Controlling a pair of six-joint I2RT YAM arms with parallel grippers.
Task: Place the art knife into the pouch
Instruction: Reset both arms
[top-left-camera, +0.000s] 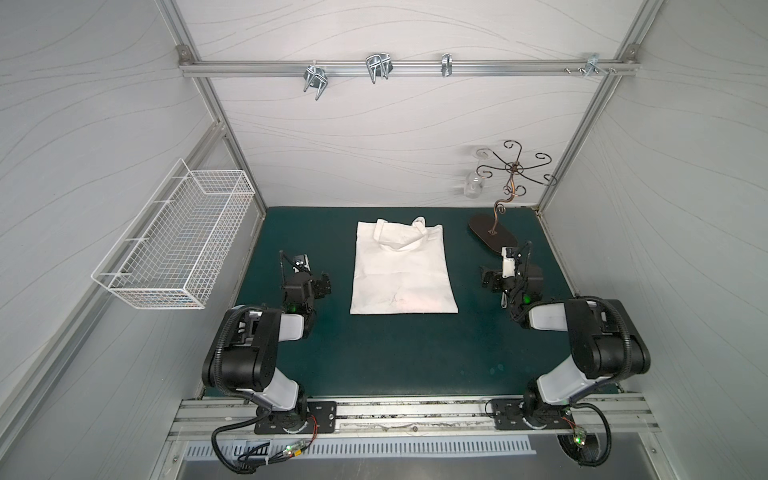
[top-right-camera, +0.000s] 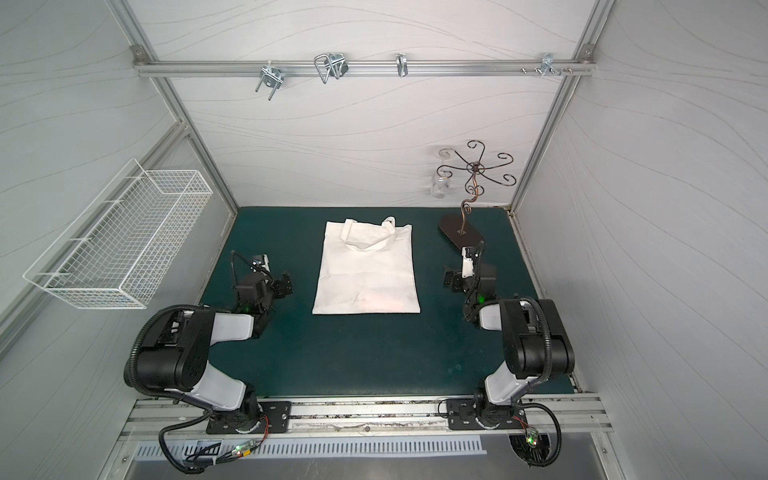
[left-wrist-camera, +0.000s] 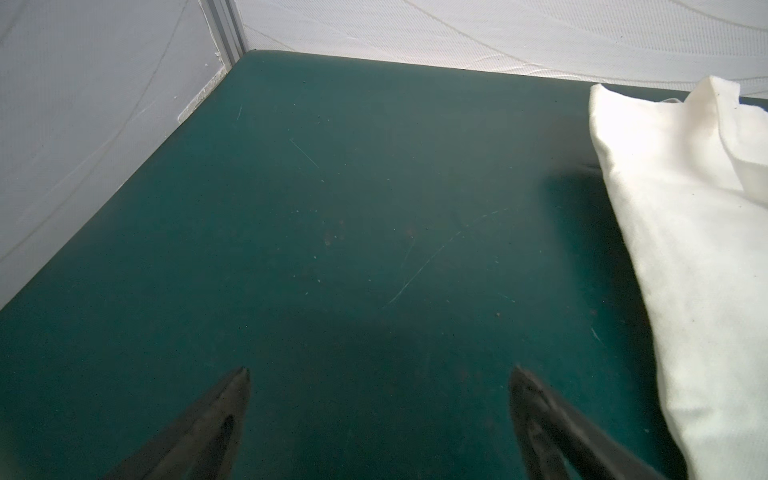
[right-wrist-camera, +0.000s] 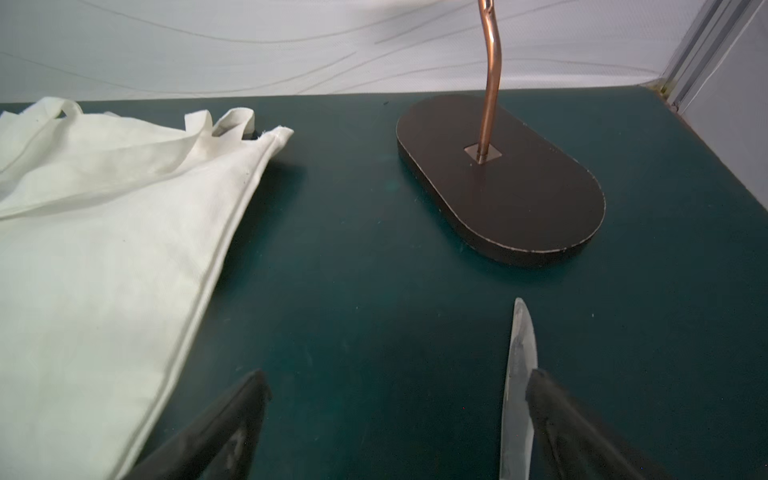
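Note:
The pouch (top-left-camera: 401, 270) (top-right-camera: 365, 270) is a white cloth tote lying flat in the middle of the green mat, plain face up, handles folded onto it at the far end. The art knife shows in my right wrist view. My left gripper (top-left-camera: 322, 284) (left-wrist-camera: 381, 370) hovers low over bare mat to the left of the pouch (left-wrist-camera: 685, 249), open and holding nothing. To the right of the pouch (right-wrist-camera: 104, 249), my right gripper (top-left-camera: 488, 279) (right-wrist-camera: 398, 372) is open too, with the knife on the mat below, between its fingers. The knife's thin silvery blade (right-wrist-camera: 517, 374) runs along the inner side of one right finger.
A dark oval base (top-left-camera: 494, 237) (right-wrist-camera: 503, 187) with a copper scrolled stand rises at the back right, and a wine glass (top-left-camera: 473, 183) hangs from it. A white wire basket (top-left-camera: 174, 245) is mounted on the left wall. Metal hooks (top-left-camera: 378, 68) hang from the back rail.

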